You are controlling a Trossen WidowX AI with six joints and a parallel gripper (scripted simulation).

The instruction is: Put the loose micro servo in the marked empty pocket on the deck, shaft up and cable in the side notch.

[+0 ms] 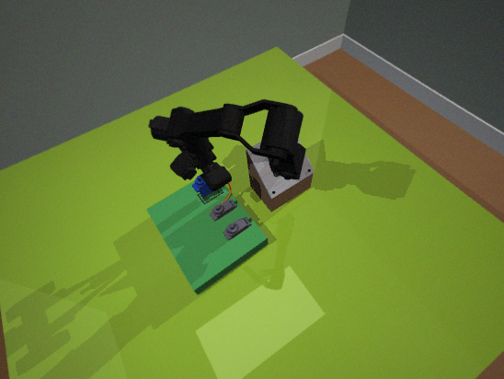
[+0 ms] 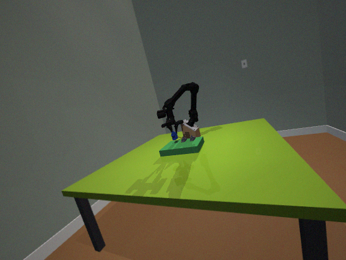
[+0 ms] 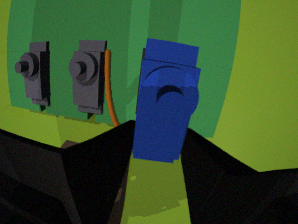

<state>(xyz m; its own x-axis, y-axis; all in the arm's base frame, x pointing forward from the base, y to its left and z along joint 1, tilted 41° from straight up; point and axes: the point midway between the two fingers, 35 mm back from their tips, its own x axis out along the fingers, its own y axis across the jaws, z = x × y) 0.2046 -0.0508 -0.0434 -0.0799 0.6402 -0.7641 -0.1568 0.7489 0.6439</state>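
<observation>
The blue micro servo [image 1: 200,186] [image 2: 174,135] [image 3: 167,112] is held in my gripper [image 1: 210,183] [image 2: 174,132] [image 3: 159,130], which is shut on it. Its round output boss faces the wrist camera. The servo is above the back left part of the green deck [image 1: 248,244] [image 2: 180,152] [image 3: 222,45], beside and partly over the marked pocket outline [image 1: 212,199]. In the wrist view the servo hides the pocket. The orange cable [image 1: 231,189] [image 3: 108,82] curves down from the gripper to the deck beside the nearer grey servo. Its notch and the gap beneath the servo are unclear.
Two grey servos sit in the deck: the nearer one [image 1: 223,210] [image 2: 184,139] [image 3: 90,75] next to the pocket, the farther one [image 1: 236,228] [image 2: 192,138] [image 3: 37,75] beyond it. The arm's base block [image 1: 290,190] [image 2: 190,131] stands close behind the deck.
</observation>
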